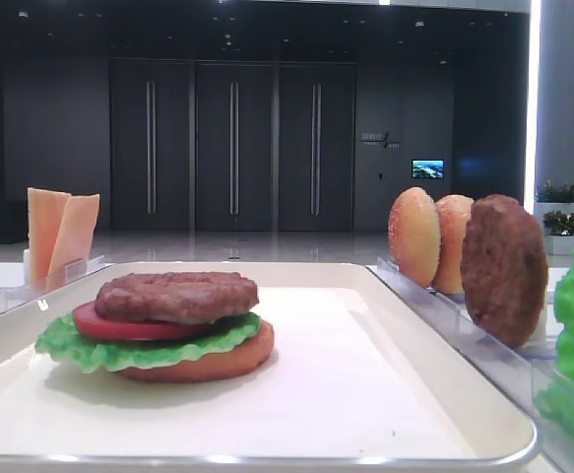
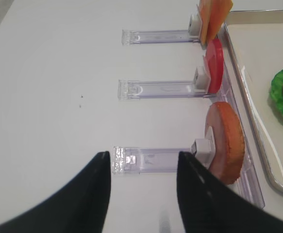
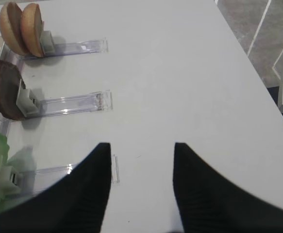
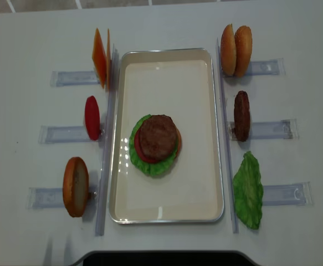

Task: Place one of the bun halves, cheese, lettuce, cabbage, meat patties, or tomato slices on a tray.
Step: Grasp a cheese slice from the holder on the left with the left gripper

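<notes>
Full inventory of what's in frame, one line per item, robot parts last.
tray: 1, cream-white, table centre
stack: 1, on tray; bun half, green lettuce, red tomato, brown patty on top
cheese: 2 slices, orange, upright, top-left rack
tomato slice: 1, red, middle-left rack
bun half: 1, tan-orange, bottom-left rack
bun halves: 2, tan, top-right rack
meat patty: 1, dark brown, middle-right rack
lettuce: 1, green, bottom-right rack
racks: 6, clear, three each side
table: 1, white
left fingers: black, open, empty
right fingers: black, open, empty
</notes>
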Action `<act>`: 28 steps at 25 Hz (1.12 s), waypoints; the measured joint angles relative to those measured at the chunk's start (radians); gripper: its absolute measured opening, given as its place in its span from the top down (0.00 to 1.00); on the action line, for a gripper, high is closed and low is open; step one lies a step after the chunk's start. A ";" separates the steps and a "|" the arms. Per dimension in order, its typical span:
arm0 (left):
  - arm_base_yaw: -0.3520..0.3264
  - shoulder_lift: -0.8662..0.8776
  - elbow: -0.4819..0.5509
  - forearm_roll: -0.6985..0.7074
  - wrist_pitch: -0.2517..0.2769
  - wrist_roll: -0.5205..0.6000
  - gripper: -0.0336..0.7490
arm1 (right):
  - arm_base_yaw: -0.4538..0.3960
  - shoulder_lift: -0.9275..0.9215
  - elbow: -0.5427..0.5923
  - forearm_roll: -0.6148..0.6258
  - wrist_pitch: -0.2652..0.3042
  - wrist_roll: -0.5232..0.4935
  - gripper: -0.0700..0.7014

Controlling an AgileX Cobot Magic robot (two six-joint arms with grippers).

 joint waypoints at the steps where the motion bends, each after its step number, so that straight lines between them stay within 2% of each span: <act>1: 0.000 0.000 0.000 0.000 0.000 0.000 0.52 | 0.000 0.000 0.000 0.000 0.000 0.000 0.53; 16: 0.000 0.042 -0.004 0.003 0.006 -0.005 0.52 | 0.000 0.000 0.000 0.000 0.000 0.000 0.53; 19: 0.000 0.223 -0.020 0.017 0.007 -0.067 0.52 | 0.000 0.000 0.000 0.000 0.000 0.000 0.53; 21: 0.000 0.370 -0.036 0.017 -0.012 -0.091 0.52 | 0.000 0.000 0.000 0.000 0.000 0.000 0.53; 25: 0.000 0.708 -0.110 0.015 -0.088 -0.097 0.52 | 0.000 0.000 0.000 0.000 0.000 0.000 0.53; 28: 0.000 0.945 -0.224 0.015 -0.145 -0.094 0.52 | 0.000 0.000 0.000 0.000 0.000 0.000 0.53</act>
